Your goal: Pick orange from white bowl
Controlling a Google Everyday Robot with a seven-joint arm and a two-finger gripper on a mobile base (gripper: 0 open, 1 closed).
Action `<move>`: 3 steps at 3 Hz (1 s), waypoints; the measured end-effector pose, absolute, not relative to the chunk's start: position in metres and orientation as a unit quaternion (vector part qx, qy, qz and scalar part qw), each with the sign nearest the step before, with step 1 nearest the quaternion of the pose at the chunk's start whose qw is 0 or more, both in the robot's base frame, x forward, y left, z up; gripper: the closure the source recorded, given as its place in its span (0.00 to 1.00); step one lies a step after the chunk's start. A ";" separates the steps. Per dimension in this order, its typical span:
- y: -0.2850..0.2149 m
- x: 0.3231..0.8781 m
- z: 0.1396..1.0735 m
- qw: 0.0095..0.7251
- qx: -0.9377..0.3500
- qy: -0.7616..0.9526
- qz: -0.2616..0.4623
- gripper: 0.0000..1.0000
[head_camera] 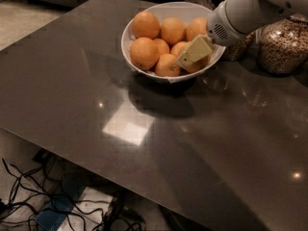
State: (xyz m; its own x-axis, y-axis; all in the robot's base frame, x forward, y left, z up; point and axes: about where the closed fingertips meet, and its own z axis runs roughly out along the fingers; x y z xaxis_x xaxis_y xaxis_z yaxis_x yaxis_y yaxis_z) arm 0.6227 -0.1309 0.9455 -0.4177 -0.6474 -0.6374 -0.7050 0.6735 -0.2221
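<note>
The white bowl (126,41) stands on the dark table at the back and holds several oranges. My gripper (195,52) comes in from the upper right on a white arm (250,8). Its cream tip lies over the fruit on the bowl's right side. It partly hides an orange (181,47) directly behind and beneath it. Larger oranges sit at the left front (144,53) and the back left (146,25). I cannot make out which fruit is the paler one.
Glass jars of cereal (281,44) stand to the right of the bowl, close under the arm. The dark glossy table (144,143) stretches toward the camera with its edge at the front left. Cables lie on the floor (57,206) below.
</note>
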 end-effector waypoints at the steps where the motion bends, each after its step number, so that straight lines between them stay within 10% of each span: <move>1: -0.128 0.622 0.942 0.356 -0.401 0.843 0.045 0.26; 3: -0.124 0.626 0.927 0.336 -0.401 0.851 0.052 0.27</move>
State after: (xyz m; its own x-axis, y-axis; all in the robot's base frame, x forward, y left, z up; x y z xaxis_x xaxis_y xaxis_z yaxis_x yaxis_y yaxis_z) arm 0.6262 -0.1239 0.9271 -0.4533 -0.6467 -0.6134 -0.7169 0.6735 -0.1802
